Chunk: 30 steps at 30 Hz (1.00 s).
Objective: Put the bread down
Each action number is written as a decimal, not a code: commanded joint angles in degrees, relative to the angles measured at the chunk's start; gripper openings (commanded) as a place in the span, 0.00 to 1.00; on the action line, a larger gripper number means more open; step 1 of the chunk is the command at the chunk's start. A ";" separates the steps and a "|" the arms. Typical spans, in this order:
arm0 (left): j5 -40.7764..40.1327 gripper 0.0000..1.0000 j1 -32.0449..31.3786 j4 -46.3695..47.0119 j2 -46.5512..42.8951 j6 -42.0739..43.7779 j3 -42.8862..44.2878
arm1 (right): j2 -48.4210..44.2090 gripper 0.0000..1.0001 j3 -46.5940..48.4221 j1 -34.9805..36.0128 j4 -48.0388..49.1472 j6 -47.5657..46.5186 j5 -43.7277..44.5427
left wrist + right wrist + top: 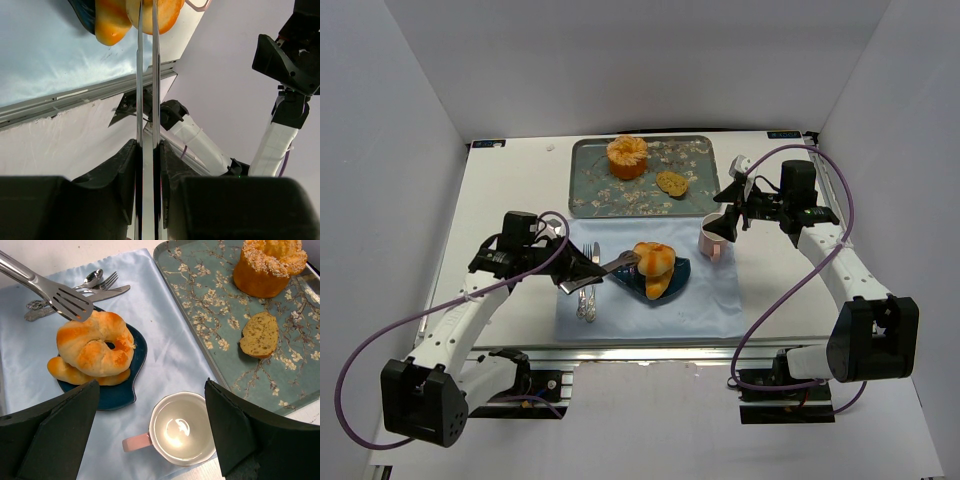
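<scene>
Two bread rolls (95, 342) lie stacked on a blue plate (125, 390), on the pale cloth (165, 340) at the middle of the surface (520, 190). The left jaws are clamped tight on metal tongs (55, 292), whose slotted tip meets the upper roll at its 10 o'clock edge. The right jaws stand wide apart, holding nothing, above a pink mug (182, 427) at 3 o'clock of the plate. A patterned tray (200, 305) lies at 12 o'clock.

In the left wrist view the tongs (155, 75) run off the top edge, tips unseen. The bread rolls (112, 22) and blue plate (84, 12) are cropped there too. From the right wrist, the lower roll (65, 372) lies mostly hidden under the upper roll (92, 347), and the muffin (267, 270) and tray (200, 295) are cut off. From above, the cutlery (587, 305) toward the desk's near edge shows as a fork and a knife.
</scene>
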 commanded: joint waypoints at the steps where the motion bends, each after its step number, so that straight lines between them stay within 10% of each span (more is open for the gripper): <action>1: 0.30 0.24 -0.26 -0.19 -0.62 1.54 0.07 | -0.92 0.89 0.21 -0.41 0.02 -0.77 -1.09; 30: -1.11 0.54 -0.17 -3.70 -2.90 2.07 -0.80 | -1.01 0.90 -0.40 -0.41 -0.07 -0.77 -1.45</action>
